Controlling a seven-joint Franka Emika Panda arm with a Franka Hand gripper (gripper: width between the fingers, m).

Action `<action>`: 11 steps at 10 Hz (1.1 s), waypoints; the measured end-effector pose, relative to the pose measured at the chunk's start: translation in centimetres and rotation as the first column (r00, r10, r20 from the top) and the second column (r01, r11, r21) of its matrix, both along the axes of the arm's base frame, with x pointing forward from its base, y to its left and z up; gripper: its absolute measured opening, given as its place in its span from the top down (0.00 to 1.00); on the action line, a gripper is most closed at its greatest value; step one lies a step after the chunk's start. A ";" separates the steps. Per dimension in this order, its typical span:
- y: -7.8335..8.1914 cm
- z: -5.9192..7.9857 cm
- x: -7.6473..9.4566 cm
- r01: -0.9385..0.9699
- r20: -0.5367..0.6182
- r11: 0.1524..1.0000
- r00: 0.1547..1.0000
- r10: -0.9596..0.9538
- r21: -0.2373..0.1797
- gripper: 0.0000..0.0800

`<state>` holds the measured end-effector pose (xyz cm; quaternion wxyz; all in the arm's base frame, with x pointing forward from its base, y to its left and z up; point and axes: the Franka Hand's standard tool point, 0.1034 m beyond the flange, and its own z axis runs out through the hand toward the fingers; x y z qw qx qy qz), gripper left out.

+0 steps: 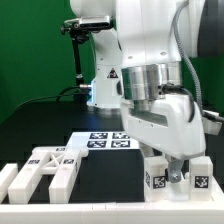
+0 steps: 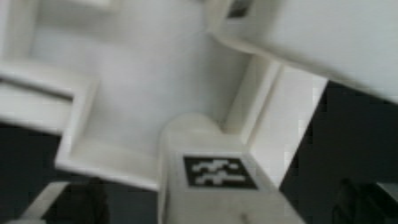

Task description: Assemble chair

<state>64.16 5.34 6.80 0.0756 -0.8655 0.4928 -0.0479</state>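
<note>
The chair is in loose white parts. In the exterior view two short upright blocks with tags (image 1: 155, 180) (image 1: 199, 178) stand at the front right. My gripper (image 1: 178, 170) reaches down between them, so whatever lies under its fingers is hidden. The wrist view is blurred and close. It shows a white block with a tag (image 2: 217, 170) lying against a larger white slab (image 2: 125, 90). One dark finger (image 2: 63, 200) stands off to the side of that block with a gap, so the jaws are spread wide and grip nothing.
More white chair parts (image 1: 45, 165) lie in a cluster at the exterior view's front left. The marker board (image 1: 105, 140) lies flat behind the gripper. A low white border rail (image 1: 110, 212) runs along the front edge. The robot's body (image 1: 150, 40) fills the upper right.
</note>
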 end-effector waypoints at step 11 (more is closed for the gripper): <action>-0.1 0.4 -0.1 -0.700 -0.036 0.701 0.710 0.703 -0.135 0.52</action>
